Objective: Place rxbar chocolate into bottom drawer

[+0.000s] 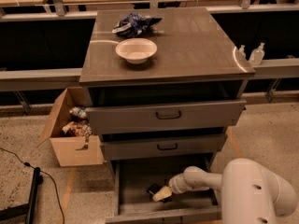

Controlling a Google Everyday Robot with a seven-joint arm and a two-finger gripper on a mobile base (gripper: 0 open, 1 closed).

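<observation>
At the lower middle of the frame, the gripper [161,193] reaches low inside the open bottom drawer [138,178]. The rxbar chocolate [153,189] lies at its tip, on or just over the drawer floor. Whether the bar is gripped or free cannot be told. Delivery looks nearly done, with withdrawal still to come. The middle drawer [163,147] overhangs closely, so the clear exit is toward the bottom edge.

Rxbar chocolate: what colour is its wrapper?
Near-black, camera view; rxbar chocolate sits at the hand inside the bottom drawer.
</observation>
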